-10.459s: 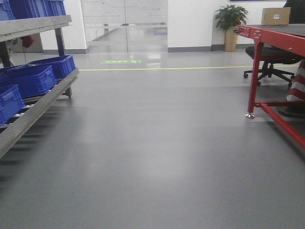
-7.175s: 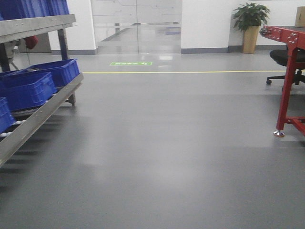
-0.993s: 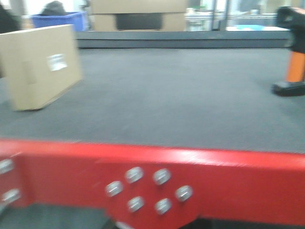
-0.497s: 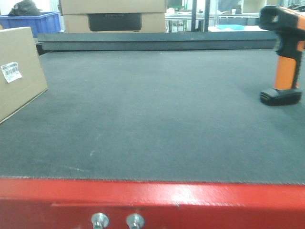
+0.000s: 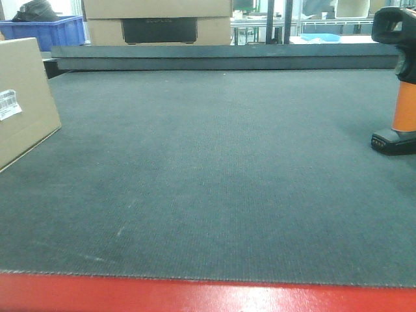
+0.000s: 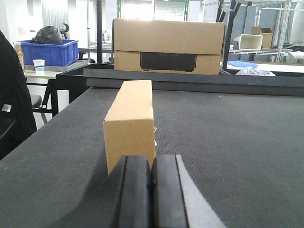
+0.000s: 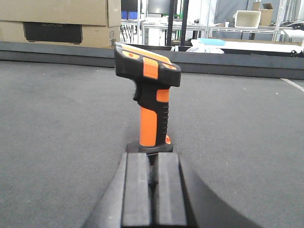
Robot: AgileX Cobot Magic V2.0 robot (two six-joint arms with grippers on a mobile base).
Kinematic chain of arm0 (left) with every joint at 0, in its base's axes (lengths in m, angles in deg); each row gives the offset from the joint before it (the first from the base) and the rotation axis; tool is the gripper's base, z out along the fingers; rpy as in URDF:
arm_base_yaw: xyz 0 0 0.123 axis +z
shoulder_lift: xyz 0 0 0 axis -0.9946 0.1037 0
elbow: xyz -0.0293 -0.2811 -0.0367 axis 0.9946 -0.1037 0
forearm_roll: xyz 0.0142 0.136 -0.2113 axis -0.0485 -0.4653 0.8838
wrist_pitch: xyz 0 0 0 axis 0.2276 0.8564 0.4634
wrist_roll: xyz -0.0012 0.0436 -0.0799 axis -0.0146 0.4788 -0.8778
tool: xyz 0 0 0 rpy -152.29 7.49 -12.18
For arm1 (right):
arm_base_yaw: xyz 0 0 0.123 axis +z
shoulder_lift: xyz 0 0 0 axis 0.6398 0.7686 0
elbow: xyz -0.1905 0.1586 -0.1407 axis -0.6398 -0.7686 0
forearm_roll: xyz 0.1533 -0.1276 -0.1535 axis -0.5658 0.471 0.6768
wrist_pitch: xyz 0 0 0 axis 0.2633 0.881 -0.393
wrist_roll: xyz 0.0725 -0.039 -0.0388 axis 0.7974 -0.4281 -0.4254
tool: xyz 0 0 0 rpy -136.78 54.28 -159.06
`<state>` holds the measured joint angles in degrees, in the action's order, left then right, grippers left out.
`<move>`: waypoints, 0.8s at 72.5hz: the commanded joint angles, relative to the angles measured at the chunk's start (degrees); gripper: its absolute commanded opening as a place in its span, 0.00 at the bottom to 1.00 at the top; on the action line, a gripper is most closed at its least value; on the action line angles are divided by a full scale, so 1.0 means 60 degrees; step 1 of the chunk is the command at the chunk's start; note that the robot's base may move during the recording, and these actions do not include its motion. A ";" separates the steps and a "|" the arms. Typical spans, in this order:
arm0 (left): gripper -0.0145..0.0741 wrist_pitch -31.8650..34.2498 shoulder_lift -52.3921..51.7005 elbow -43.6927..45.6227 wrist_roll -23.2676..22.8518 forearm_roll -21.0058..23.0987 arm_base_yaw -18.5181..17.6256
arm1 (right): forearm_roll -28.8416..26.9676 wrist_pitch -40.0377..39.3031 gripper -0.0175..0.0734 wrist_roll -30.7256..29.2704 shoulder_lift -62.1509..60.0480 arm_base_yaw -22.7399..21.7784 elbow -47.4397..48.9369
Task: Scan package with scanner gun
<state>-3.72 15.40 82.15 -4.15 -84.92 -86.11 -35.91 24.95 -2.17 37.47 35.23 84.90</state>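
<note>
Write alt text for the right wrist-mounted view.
A pistol-shaped scanner gun with black head and orange handle stands upright on a dark grey tabletop, straight ahead of the right end effector, whose jaws are shut on nothing. A large cardboard box with a dark cutout sits at the back left.

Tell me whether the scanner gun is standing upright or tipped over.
Upright. The scanner gun stands on its black base on the mat, with the orange handle vertical and the head on top.
</note>
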 commanded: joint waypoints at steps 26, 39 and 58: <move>0.04 0.0166 -0.0037 0.0022 -0.0023 0.0036 0.0027 | -0.0009 -0.0136 0.01 -0.0062 -0.0018 -0.0052 0.0007; 0.04 0.0166 -0.0037 0.0022 -0.0023 0.0036 0.0027 | -0.0009 -0.0136 0.01 -0.0062 -0.0018 -0.0052 0.0007; 0.04 0.0166 -0.0037 0.0022 -0.0023 0.0036 0.0027 | -0.0009 -0.0136 0.01 -0.0062 -0.0018 -0.0052 0.0007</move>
<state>-3.72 15.40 82.15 -4.15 -84.92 -86.11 -35.91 24.95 -2.17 37.47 35.23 84.90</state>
